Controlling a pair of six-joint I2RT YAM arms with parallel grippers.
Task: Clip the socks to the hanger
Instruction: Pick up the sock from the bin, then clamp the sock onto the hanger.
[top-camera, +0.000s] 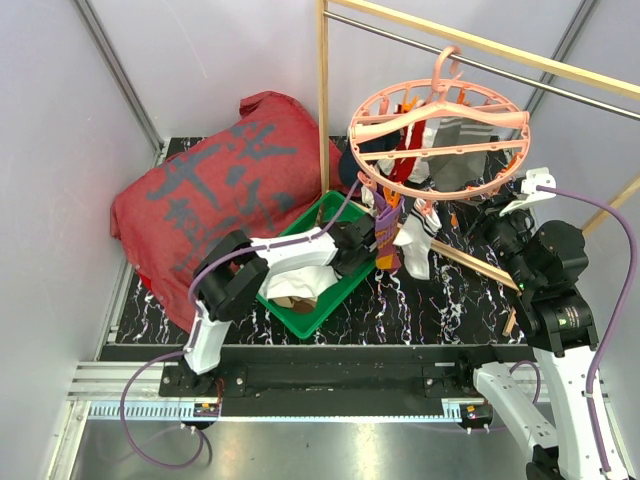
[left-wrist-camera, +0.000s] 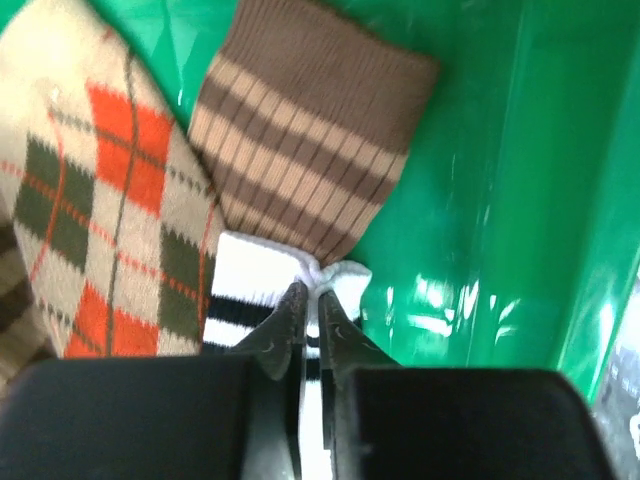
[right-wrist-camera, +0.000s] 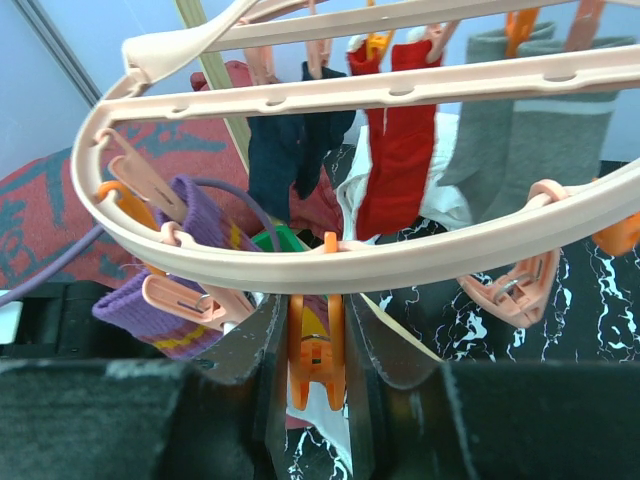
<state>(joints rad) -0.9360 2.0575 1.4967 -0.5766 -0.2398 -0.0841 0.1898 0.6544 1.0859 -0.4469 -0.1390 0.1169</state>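
Pinches a white sock (left-wrist-camera: 250, 290) with the left gripper (left-wrist-camera: 312, 300); squeezes an orange clip (right-wrist-camera: 315, 365) with the right gripper (right-wrist-camera: 316, 330).

Clenches the left jaws tight on the cuff edge of the white sock, black-striped, down in the green tray (left-wrist-camera: 480, 200) at 7 o'clock from the hanger (top-camera: 440, 110). Shows a brown-cream striped sock (left-wrist-camera: 310, 150) at 12 o'clock of the pinch and an argyle sock (left-wrist-camera: 110, 200) at 10 o'clock, both touching the white sock. Grasps the orange clip between partly closed right jaws, at the ring's near rim, 6 o'clock in the right wrist view. Finds the hanger hooked on the rail (top-camera: 560, 92) at 1 o'clock of the top view, with a purple striped sock (right-wrist-camera: 170, 300) clipped at 8 o'clock of the ring, a navy sock (right-wrist-camera: 290, 140) at 11, a red sock (right-wrist-camera: 400, 150) at 12 and a grey sock (right-wrist-camera: 540, 110) at 2.
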